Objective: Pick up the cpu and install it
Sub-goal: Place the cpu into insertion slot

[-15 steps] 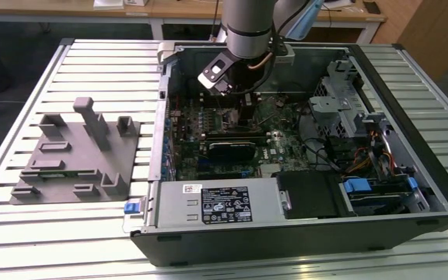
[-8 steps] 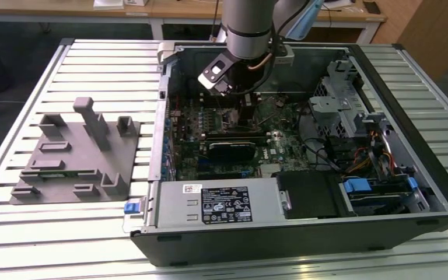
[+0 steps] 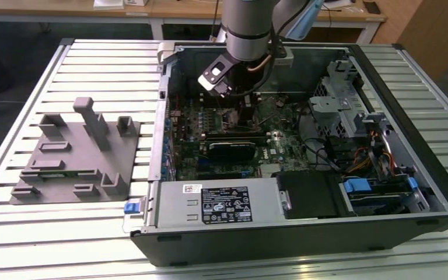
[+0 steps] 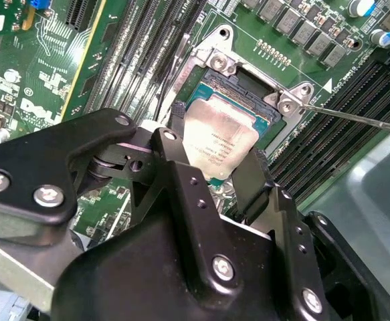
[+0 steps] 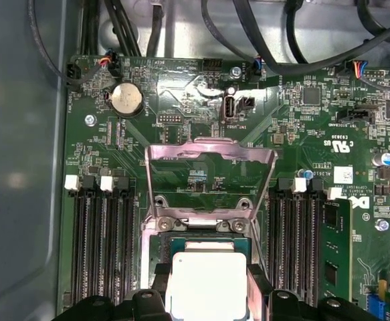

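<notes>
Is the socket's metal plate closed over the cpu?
No: in the first wrist view the plate stands flipped open behind the socket, and the cpu has its pale top uncovered.

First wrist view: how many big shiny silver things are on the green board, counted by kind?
cpu: 1
round coin battery: 1
flipped-up metal socket lid: 1
Total: 3
</notes>
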